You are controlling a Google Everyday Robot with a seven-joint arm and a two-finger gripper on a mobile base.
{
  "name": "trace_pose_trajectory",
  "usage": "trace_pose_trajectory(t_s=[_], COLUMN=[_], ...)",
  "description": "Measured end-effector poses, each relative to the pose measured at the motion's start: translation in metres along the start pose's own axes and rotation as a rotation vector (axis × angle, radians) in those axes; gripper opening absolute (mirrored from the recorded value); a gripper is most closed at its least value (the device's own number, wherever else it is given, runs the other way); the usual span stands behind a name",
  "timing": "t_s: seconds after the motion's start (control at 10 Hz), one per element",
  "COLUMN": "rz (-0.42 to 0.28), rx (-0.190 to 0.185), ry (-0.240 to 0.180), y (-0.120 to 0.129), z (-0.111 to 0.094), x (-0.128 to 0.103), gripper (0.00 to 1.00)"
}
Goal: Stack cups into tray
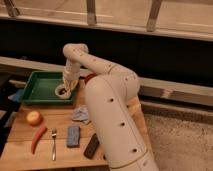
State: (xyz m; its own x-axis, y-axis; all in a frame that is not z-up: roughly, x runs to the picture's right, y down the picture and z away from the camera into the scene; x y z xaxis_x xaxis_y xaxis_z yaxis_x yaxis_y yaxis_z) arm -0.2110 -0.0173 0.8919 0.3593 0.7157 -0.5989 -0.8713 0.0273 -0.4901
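Camera view. A wooden tabletop (60, 145) carries the scene, with the robot's large white arm (112, 115) rising from its right part and bending back over the far side. The green tray (37, 86) lies at the far left corner of the tabletop, its long side along the far edge. Inside the tray, near its right rim, stands a white cup (62, 91), upright, its dark mouth facing up; whether a second cup sits within it cannot be told. The gripper (68, 83) hangs over the right end of the tray, just above and beside the cup; whether it touches the cup cannot be told.

Just beyond the tray's right rim, an orange-red bowl (90, 78) shows partly behind the arm. A blue object (16, 95) lies off the tray's left end at the table's left edge. Toward the middle of the tabletop lies a crumpled grey cloth (80, 114), close against the arm. Nearer the front left lie a round yellowish fruit (34, 117), a red chilli pepper (38, 138), a fork (53, 143), a blue-grey sponge (73, 136) and, near the front edge beside the arm, a dark flat object (91, 146).
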Motion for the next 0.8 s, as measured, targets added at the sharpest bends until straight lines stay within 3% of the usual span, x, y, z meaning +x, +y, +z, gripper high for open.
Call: trace_pose_trajectory(t_s=[0.3,0.7,0.8], rz=[-0.005,0.007,0.009], rx=[0.019,0.044,0.046], ry=[-0.01,-0.091,-0.093], y=[0.0,-0.007,-0.009], z=[-0.007,-0.054,-0.055], x=[0.0,0.0,0.0], gripper=[0.75,0.75,0.75])
